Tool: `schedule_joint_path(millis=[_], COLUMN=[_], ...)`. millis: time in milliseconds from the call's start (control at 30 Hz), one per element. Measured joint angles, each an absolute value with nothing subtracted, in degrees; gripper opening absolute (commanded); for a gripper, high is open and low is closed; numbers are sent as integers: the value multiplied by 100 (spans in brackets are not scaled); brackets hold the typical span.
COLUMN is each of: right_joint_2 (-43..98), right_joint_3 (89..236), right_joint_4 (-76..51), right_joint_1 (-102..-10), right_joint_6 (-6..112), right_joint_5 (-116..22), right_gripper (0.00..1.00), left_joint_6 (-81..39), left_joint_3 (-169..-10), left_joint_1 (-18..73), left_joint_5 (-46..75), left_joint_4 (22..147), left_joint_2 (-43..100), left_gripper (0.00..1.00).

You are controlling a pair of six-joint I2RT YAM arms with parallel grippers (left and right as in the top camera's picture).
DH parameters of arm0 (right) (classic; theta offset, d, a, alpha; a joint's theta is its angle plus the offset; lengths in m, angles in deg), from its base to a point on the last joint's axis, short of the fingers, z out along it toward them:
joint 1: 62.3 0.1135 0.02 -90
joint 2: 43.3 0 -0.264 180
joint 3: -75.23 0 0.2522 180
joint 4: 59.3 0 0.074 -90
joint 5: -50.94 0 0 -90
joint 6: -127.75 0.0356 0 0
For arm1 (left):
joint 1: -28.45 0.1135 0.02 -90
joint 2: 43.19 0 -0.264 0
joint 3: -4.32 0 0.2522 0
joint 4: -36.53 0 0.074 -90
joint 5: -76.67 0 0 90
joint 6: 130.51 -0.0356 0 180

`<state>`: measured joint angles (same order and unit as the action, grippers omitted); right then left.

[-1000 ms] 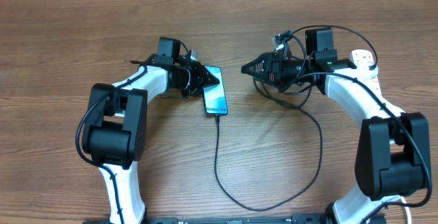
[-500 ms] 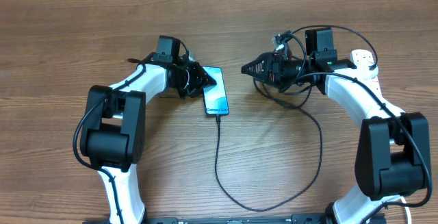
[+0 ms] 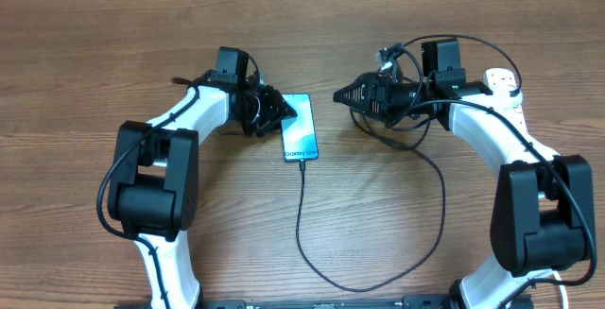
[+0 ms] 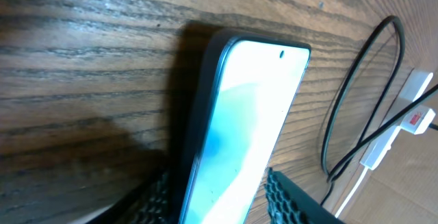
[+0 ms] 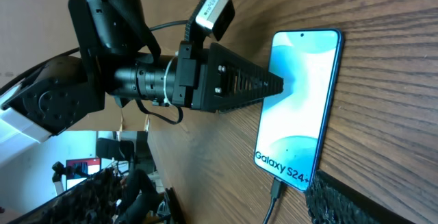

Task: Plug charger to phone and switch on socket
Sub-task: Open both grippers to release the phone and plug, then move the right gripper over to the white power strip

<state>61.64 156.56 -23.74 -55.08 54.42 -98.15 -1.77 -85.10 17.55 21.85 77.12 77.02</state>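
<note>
The phone (image 3: 300,129) lies on the table with its light-blue screen lit, and it also shows in the right wrist view (image 5: 301,101). The charger (image 3: 301,214) has its connector tip (image 5: 277,188) in the phone's lower end. Its black cable loops toward the front edge and back up under my right arm. My left gripper (image 3: 282,112) is at the phone's upper left edge, its jaws (image 4: 219,203) apart over that edge. My right gripper (image 3: 338,93) is open and empty right of the phone. The white socket (image 3: 508,84) lies behind my right arm.
The socket's white end (image 4: 410,107) and black cable loops (image 4: 342,114) lie to the far right in the left wrist view. My left gripper (image 5: 260,83) shows from the side in the right wrist view. Bare wood surrounds the phone.
My left gripper has drawn back leftward off the phone's top, uncovering more of the screen. The phone has shifted slightly right and toward the front; the right arm has stayed in place.
</note>
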Motion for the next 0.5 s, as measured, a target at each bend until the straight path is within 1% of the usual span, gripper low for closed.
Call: schedule_joint_path(millis=[133, 367, 400, 433, 500], right_joint_2=[6164, 6158, 6145, 6099, 5959], right_joint_3=[15656, 15656, 15656, 15656, 15656], right_joint_4=[-2368, -2252, -2173, -2062, -1850], right_joint_1=[-5508, -5510, -5510, -5517, -5552], right_joint_6=[5440, 5422, 5420, 5400, 5365], right_joint_5=[-9815, -9612, -9526, -9393, -9151], right_gripper=[88, 88, 88, 89, 92], left_joint_6=[-172, -172, -175, -179, -262], left_joint_3=[-8529, -8617, -8643, -8676, -8774], left_joint_1=[1760, 1959, 2009, 2059, 2151], left_joint_5=[2157, 2067, 2063, 2043, 1921], left_joint_4=[7755, 8142, 8249, 8378, 8754], left_joint_2=[7689, 7665, 7665, 7665, 7669], left_gripper=[58, 58, 57, 53, 52])
